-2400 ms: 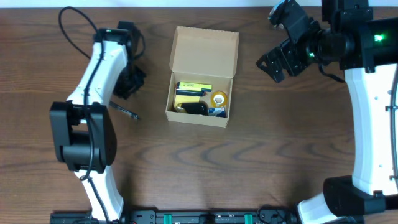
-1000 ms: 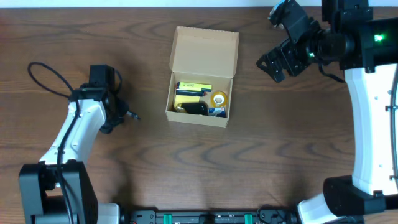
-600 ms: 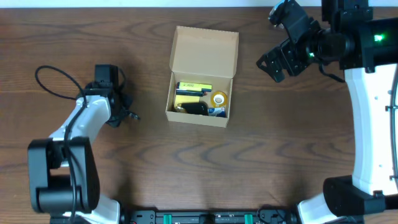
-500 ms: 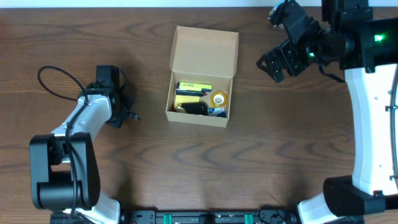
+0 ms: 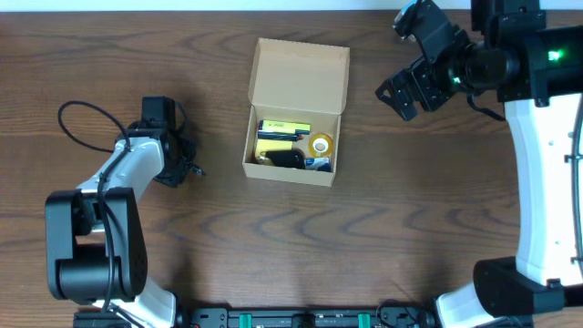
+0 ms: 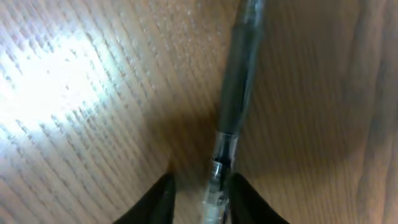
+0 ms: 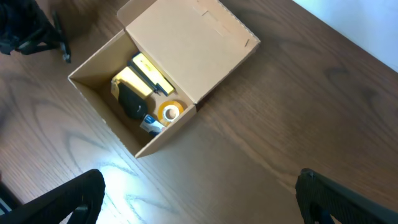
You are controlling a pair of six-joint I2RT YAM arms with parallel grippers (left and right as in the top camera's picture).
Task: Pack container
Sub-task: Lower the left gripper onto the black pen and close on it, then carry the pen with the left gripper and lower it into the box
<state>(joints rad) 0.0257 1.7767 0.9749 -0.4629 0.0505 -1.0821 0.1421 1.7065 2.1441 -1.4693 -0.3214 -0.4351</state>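
Tan cardboard container [image 5: 293, 128]: one, flap open, far-centre on table [image 5: 273, 246]. Inside: two yellow boxes [image 5: 282, 129], one tape roll [image 5: 320, 144], one black item [image 5: 288, 160]. One pen [image 6: 235, 99] lies left of it. Left tool [image 6: 202, 202] is apart, straddling the pen's clear end. Right tool [image 7: 199, 205] is wide apart, above and right of container.

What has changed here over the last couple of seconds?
The left pincer swung from beside the box out and down to the pen and now straddles its end, not yet clamped. The box, its contents and the right pincer stayed put.
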